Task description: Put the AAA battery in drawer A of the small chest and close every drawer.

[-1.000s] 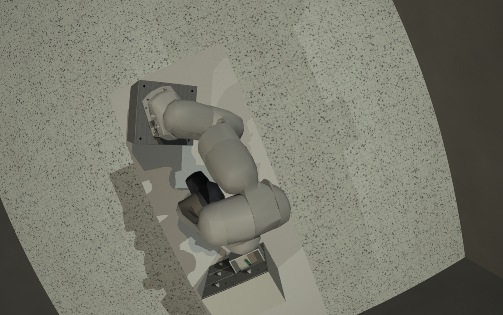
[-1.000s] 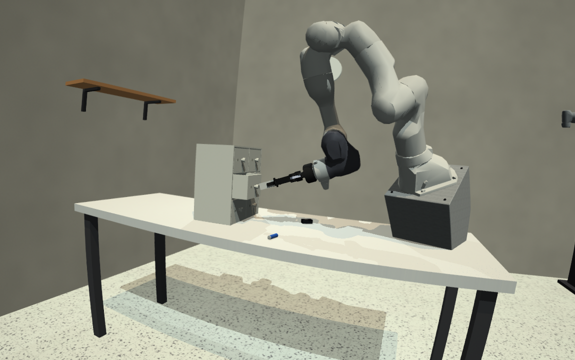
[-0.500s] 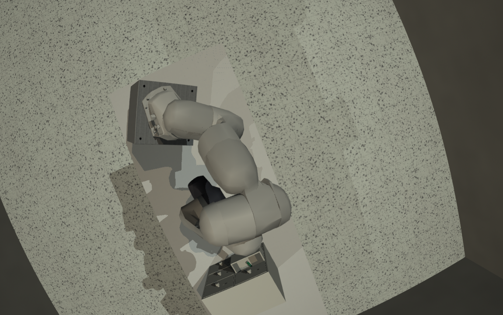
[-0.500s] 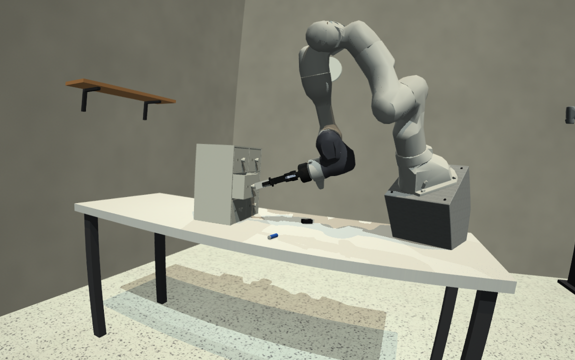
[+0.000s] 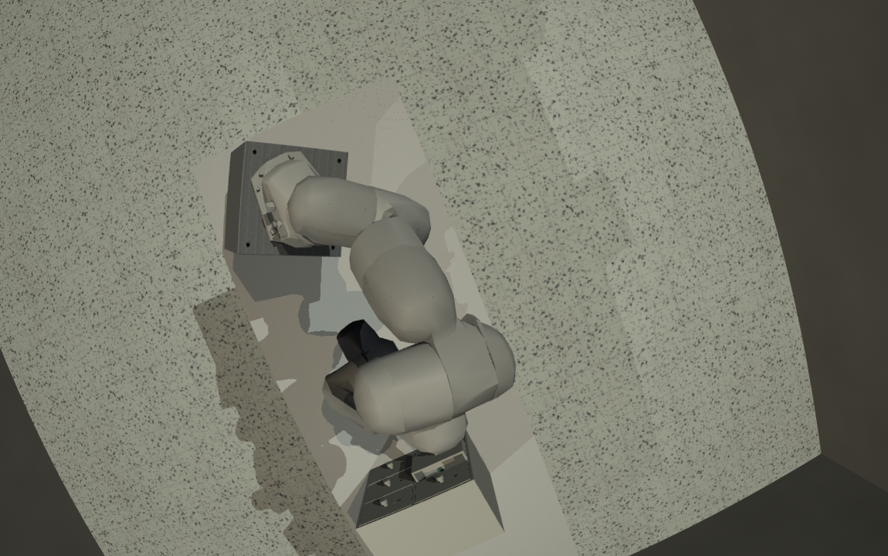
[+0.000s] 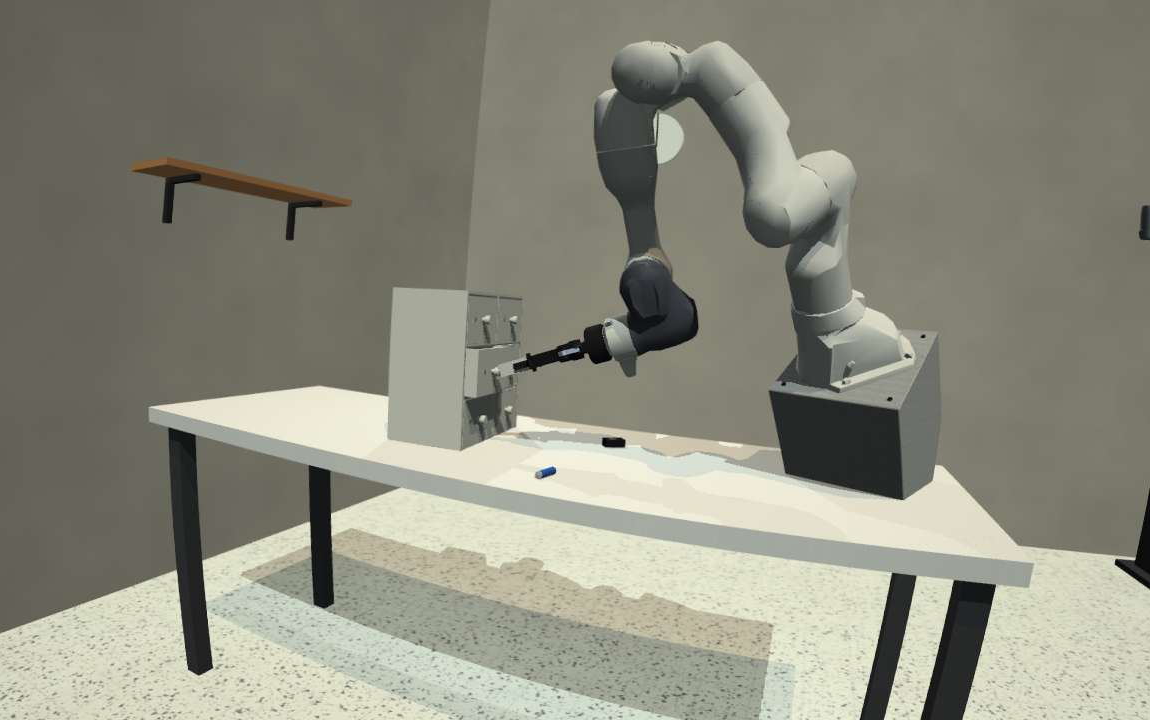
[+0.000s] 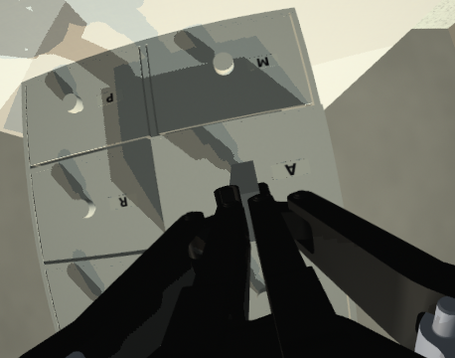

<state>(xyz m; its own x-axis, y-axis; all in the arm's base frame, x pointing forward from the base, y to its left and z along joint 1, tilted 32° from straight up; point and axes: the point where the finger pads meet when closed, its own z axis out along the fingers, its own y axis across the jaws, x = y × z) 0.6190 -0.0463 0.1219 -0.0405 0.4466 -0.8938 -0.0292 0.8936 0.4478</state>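
Your pincer (image 7: 243,195) is closed on nothing, its tips pressed against the front of the drawer marked A (image 7: 290,139), beside that drawer's knob. You can see the drawer still sticks slightly out of the chest (image 6: 422,367). The battery is not visible. A blue cylinder (image 6: 545,471) and a small black object (image 6: 612,441) lie on the table (image 6: 293,420).

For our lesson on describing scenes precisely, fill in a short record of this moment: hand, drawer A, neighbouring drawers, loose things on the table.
Hand: shut, holding nothing, tips at drawer A's knob
Drawer A: slightly out of the chest
Drawer M, drawer P, drawer R: pushed in
On table: blue cylinder, small black item
Battery: not visible
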